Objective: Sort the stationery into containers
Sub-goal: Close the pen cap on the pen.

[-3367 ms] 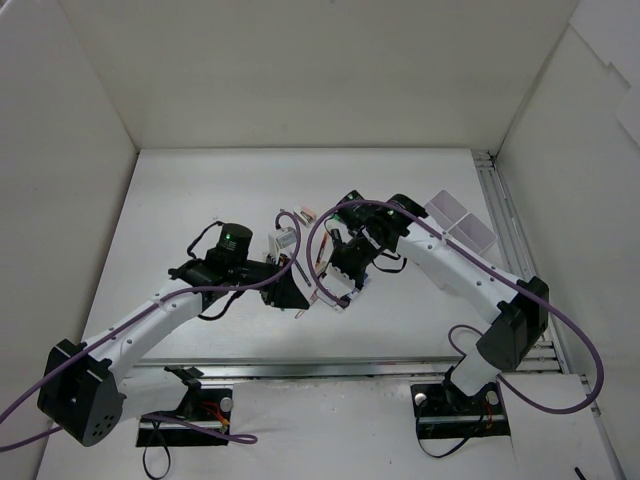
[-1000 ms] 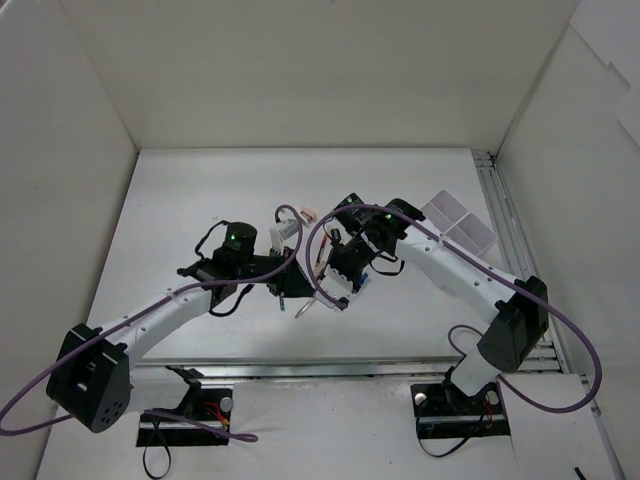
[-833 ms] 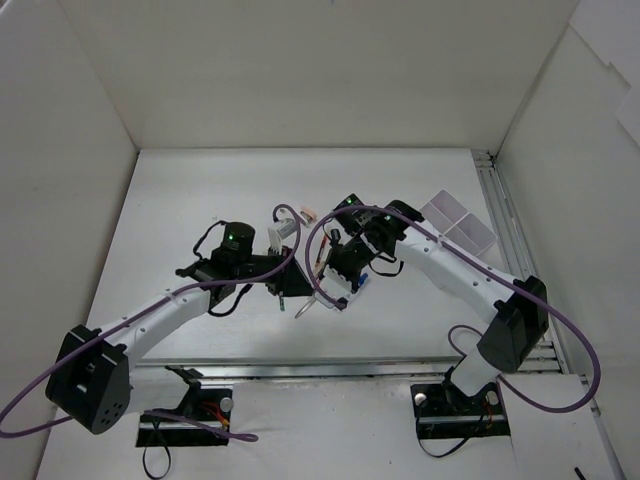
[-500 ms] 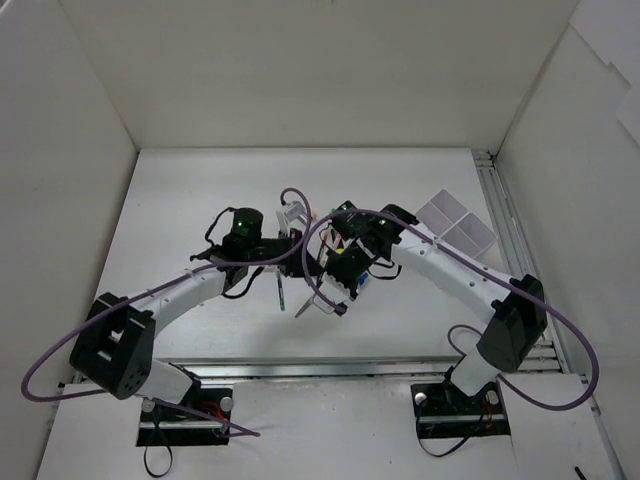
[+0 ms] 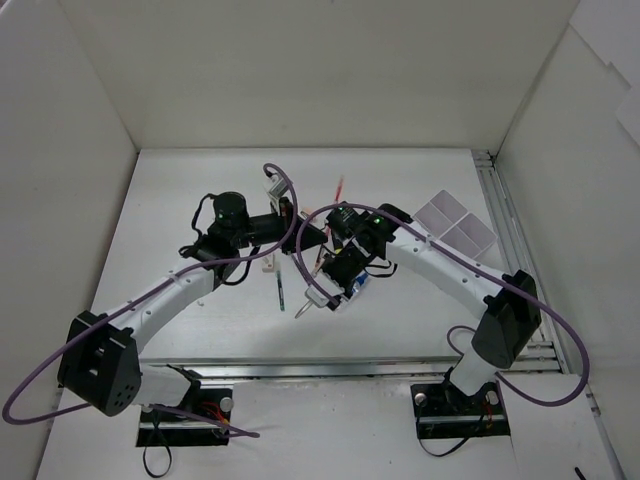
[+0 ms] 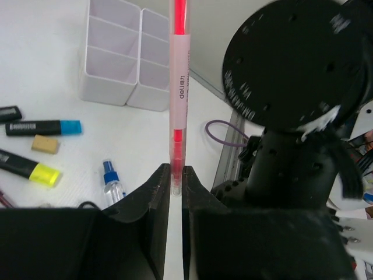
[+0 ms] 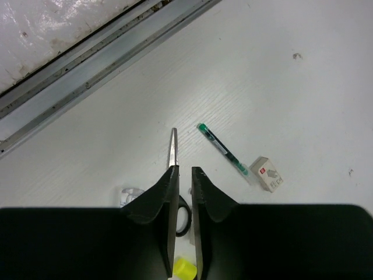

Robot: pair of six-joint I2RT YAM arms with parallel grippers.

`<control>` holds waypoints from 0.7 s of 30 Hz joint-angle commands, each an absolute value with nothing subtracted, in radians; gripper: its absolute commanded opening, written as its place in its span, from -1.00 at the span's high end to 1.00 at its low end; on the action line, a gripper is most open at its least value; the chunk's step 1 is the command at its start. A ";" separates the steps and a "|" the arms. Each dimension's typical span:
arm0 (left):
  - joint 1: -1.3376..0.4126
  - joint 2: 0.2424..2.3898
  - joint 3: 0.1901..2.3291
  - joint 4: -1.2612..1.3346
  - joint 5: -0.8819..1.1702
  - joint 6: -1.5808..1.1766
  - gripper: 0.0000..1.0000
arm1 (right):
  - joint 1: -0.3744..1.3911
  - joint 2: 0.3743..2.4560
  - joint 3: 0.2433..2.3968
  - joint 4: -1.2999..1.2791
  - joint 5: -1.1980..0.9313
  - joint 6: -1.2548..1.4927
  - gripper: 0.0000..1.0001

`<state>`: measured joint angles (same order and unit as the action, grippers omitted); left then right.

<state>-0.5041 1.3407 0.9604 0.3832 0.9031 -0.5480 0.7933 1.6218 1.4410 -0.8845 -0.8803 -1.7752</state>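
My left gripper (image 6: 176,172) is shut on the lower end of a pink pen (image 6: 178,87), which points away toward the white divided containers (image 6: 125,64). From above, the pink pen (image 5: 338,190) sticks out past the left gripper (image 5: 316,230) over the table's middle. My right gripper (image 7: 183,171) is empty above the black-handled scissors (image 7: 173,149); the blade shows past the fingertips and the handle loop shows between the jaws. The top view shows the scissors (image 5: 303,306) lying on the table below the right gripper (image 5: 330,292). The containers (image 5: 458,225) stand at the right.
A green pen (image 7: 224,150) and a white eraser (image 7: 267,173) lie on the table beyond the right gripper. The left wrist view shows a blue highlighter (image 6: 41,127), a yellow highlighter (image 6: 26,168), an eraser (image 6: 45,144) and a glue bottle (image 6: 112,184). A metal rail (image 5: 500,215) runs behind the containers.
My left arm has swung away from the near edge and turned toward the right, carrying the pink pen. The right gripper has stayed in place over the scissors.
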 commanded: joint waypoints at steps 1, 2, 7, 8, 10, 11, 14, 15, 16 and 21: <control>-0.505 1.279 0.957 0.364 0.859 -0.496 1.00 | 0.775 1.556 1.463 -0.894 -0.917 -1.730 0.72; -0.505 1.273 0.951 0.353 0.838 -0.492 1.00 | 0.764 1.546 1.462 -0.896 -0.911 -1.703 0.64; -0.505 1.232 0.950 0.241 0.793 -0.479 1.00 | 0.724 1.508 1.474 -0.894 -0.841 -1.602 0.30; -0.505 1.230 0.954 0.210 0.767 -0.477 1.00 | 0.709 1.502 1.476 -0.894 -0.828 -1.585 0.06; -0.505 1.209 0.954 0.129 0.747 -0.477 1.00 | 0.692 1.477 1.471 -0.891 -0.787 -1.575 -0.03; -0.505 1.203 0.953 0.077 0.723 -0.482 1.00 | 0.689 1.468 1.465 -0.885 -0.769 -1.566 -0.15; -0.505 1.180 0.942 0.005 0.686 -0.486 1.00 | 0.670 1.433 1.445 -0.855 -0.712 -1.552 -0.86; -0.505 1.172 0.937 -0.038 0.686 -0.489 1.00 | 0.664 1.419 1.440 -0.835 -0.691 -1.554 -0.95; -0.505 1.164 0.933 -0.049 0.687 -0.494 1.00 | 0.658 1.413 1.433 -0.822 -0.684 -1.551 -0.96; -0.505 1.140 0.911 -0.156 0.696 -0.522 1.00 | 0.635 1.368 1.416 -0.709 -0.670 -1.528 -0.96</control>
<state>-0.5037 1.1728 0.9005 -0.0879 0.7044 -0.5064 0.6476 1.4155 1.4300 -0.8074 -0.6922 -1.5566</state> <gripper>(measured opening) 0.063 0.978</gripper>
